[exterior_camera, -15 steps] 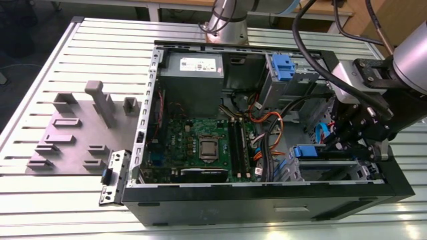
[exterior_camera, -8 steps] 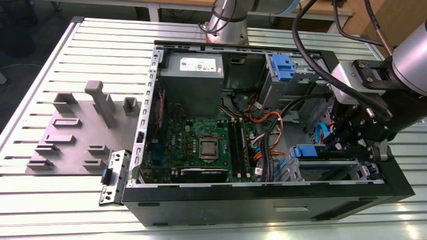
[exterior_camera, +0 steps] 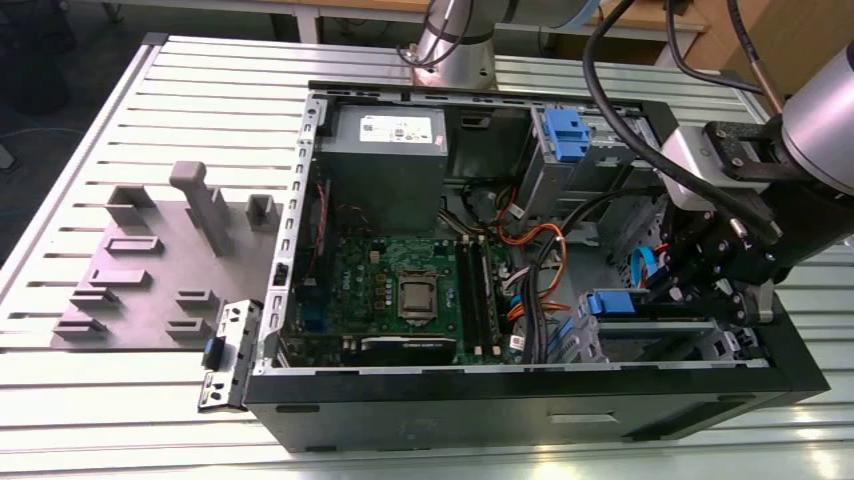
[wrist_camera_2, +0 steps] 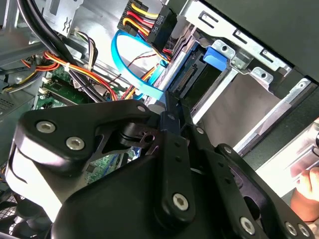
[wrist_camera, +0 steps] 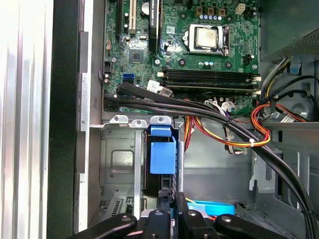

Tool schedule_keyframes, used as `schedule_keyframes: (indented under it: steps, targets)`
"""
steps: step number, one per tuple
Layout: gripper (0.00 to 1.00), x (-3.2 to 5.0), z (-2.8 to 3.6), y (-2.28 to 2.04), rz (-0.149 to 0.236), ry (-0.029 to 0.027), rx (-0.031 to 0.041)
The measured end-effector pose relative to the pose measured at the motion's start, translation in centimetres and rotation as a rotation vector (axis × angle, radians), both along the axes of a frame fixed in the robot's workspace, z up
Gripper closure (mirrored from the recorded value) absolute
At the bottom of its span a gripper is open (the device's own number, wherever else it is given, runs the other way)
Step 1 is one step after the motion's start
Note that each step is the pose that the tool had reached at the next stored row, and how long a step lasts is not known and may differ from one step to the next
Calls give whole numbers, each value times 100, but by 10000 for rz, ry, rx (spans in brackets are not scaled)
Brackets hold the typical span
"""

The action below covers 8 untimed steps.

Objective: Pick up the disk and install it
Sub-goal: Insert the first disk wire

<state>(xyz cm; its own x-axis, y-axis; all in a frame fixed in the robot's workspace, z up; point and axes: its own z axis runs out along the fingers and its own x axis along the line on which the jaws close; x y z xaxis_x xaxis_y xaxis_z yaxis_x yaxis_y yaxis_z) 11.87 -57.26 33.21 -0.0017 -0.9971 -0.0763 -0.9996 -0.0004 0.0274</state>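
The gripper's [wrist_camera_2: 172, 112] two black fingers stand pressed close together with no gap visible between them in both wrist views, holding nothing; their tips sit just beside the rear end of the disk [wrist_camera_2: 197, 74]. In the second wrist view the disk sits edge-on in a silver metal drive cage [wrist_camera_2: 239, 62], its dark connector end facing the fingertips and a blue plastic tab at its far end. The first wrist view shows the same disk [wrist_camera: 162, 157] from above the fingers [wrist_camera: 164, 214]: a blue rail and tab standing in a slot of the cage, just beyond the fingertips, with the green motherboard [wrist_camera: 199, 50] and its bare processor farther off. That view also shows thick black cables [wrist_camera: 214, 117] and orange-yellow wires crossing between cage and board.

The second wrist view alone shows a light-blue flat data cable [wrist_camera_2: 132, 64] looping beside the disk and a black power plug with coloured wires above it.

The exterior view shows the whole open computer case [exterior_camera: 534, 400] lying on a slatted metal table [exterior_camera: 160, 410], the gripper [exterior_camera: 707, 290] reaching into the corner bay at the exterior view's right, and a grey fixture plate [exterior_camera: 147, 270] at the left.
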Motion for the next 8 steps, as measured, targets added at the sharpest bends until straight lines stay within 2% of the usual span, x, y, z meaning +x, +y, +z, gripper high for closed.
schedule_keyframes:
  steps: [8]
  targets:
    - [84, 0, -13, 0, 1, 0, 0]
